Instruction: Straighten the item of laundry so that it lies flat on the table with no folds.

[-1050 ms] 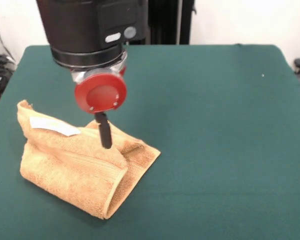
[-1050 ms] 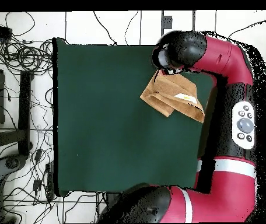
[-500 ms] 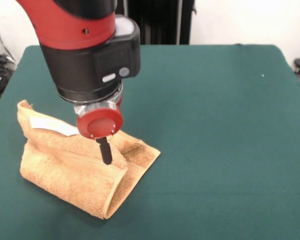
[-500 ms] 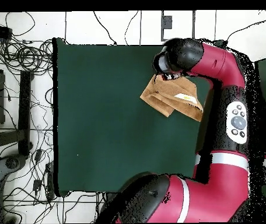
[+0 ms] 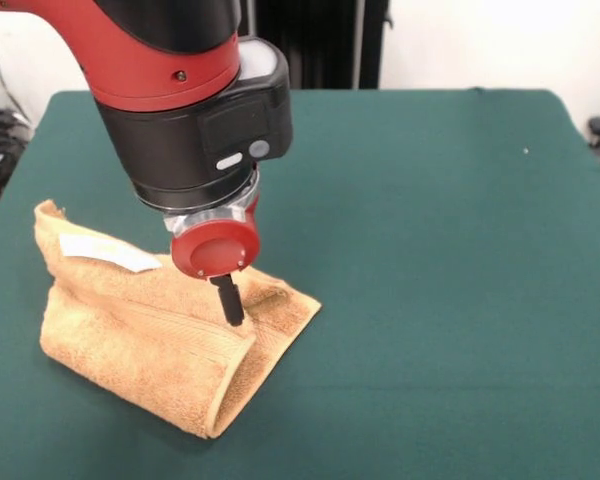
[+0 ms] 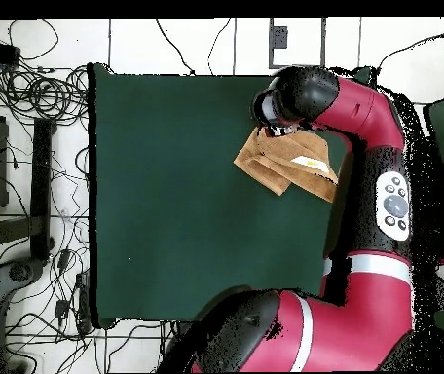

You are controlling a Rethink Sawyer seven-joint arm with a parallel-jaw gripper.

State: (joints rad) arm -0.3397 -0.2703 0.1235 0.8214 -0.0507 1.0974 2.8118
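Observation:
The orange-tan towel (image 5: 140,325) lies crumpled and folded over itself at the left front of the green table (image 5: 440,260). A white tag (image 5: 110,252) shows on its raised back fold. My gripper (image 5: 233,312) comes down from the red wrist disc, and its black tip hangs above the towel's upper fold near the right corner. Seen from overhead, the towel (image 6: 282,168) lies by the table's (image 6: 167,195) right edge. The arm's black wrist (image 6: 286,95) covers the towel's top end and hides the gripper.
The red arm (image 6: 387,195) runs along the table's right side in the overhead view. Cables and a black stand (image 6: 31,166) lie on the floor to the left. A dark post (image 5: 320,45) stands behind the table.
The wrist has dropped and shifted a little right over the towel. The gripper tip went from above the middle fold to hovering above the fold near the right corner. The towel keeps its shape.

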